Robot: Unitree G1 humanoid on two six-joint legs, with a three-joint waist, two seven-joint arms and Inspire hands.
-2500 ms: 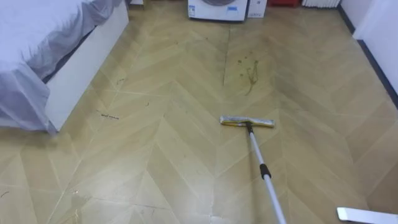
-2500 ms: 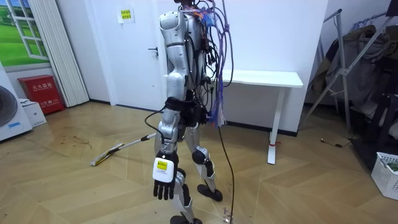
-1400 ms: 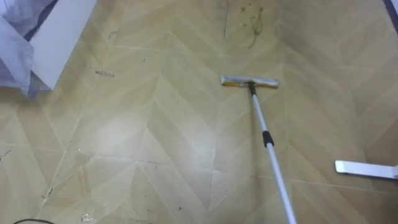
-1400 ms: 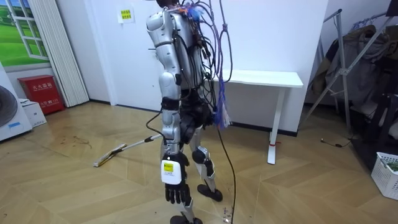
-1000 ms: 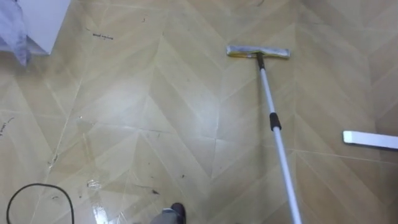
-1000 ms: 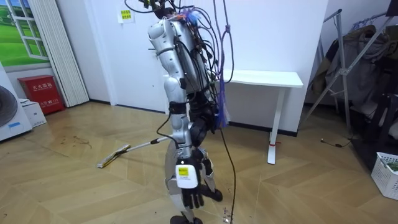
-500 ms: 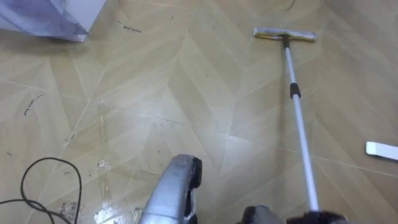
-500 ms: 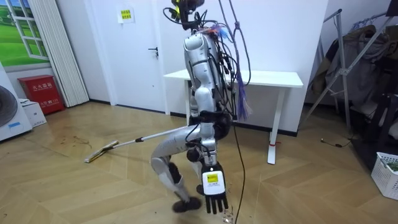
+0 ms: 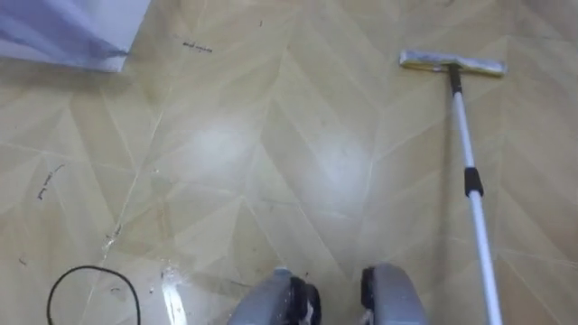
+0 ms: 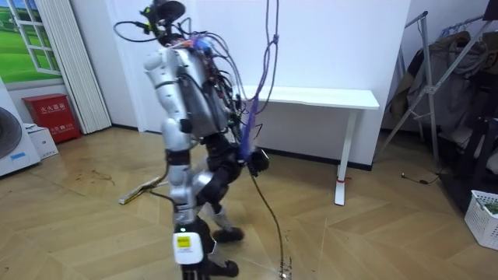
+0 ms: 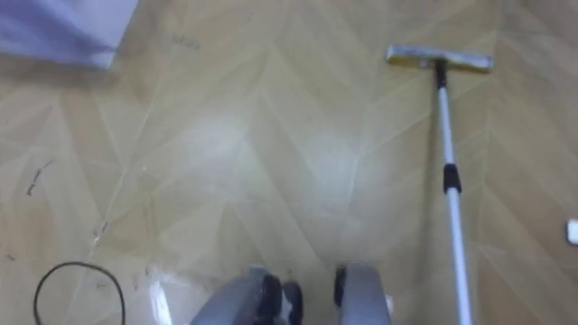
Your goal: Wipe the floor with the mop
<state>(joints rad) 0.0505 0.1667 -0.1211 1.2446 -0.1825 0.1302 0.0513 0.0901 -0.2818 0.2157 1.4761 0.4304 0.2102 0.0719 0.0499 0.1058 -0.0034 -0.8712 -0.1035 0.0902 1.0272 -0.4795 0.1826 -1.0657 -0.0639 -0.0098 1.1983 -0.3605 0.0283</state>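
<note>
Domestic room: herringbone wood-plank floor point(image 10: 389, 233), lilac-sheeted bed corner point(image 9: 54, 23), white front-loading washing machine point(image 10: 23, 152), narrow white wall-side table point(image 10: 327, 97).

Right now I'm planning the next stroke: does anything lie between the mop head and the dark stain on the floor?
Nothing visible does. In the room view the mop head lies on the floor a little short of the stain, which is toward the room view's left, with only bare boards between them.
</note>
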